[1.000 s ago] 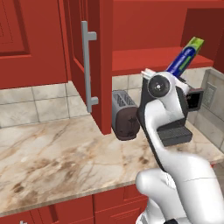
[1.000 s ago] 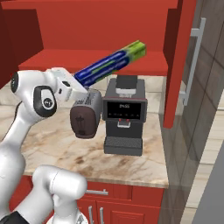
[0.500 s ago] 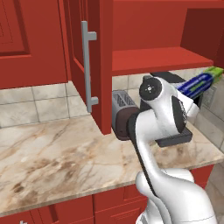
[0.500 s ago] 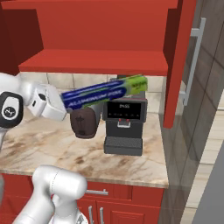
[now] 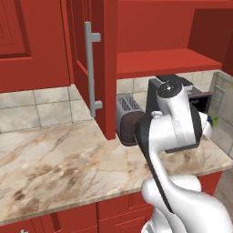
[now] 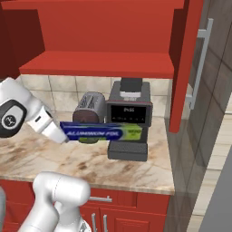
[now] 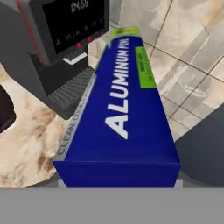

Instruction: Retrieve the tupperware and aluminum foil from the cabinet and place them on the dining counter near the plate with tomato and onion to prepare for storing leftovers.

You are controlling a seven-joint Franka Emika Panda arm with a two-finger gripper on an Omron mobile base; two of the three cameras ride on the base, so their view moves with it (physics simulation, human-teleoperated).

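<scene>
- Kitchen walling first: my cabinet (image 6: pixel 104 41) stands open above the marble worktop (image 5: pixel 59 159), its door (image 5: pixel 93 63) swung out, its red shelf (image 6: pixel 97 63) bare where I can see it. I take the coffee machine (image 6: pixel 129 122) on the worktop as my landmark.
- My arm (image 5: pixel 175 132) rises in front of that machine, with the toaster (image 6: pixel 89 111) just beside the machine on its left in the right base view.
- My gripper (image 6: pixel 61 134) is clamped on the aluminum foil (image 6: pixel 102 132) at its plain blue end. The carton lies roughly level, its green end across the front of the coffee machine, below the shelf and above the worktop.
- Judgement: the carry-away step is in hand; the dining counter is not yet reached.
- To do it well, I would draw the carton back clear of the coffee machine before swinging, since its long free end could strike the machine or the door.
- I would keep the carton level and turn slowly; an end grip lets it lever and slip.
</scene>
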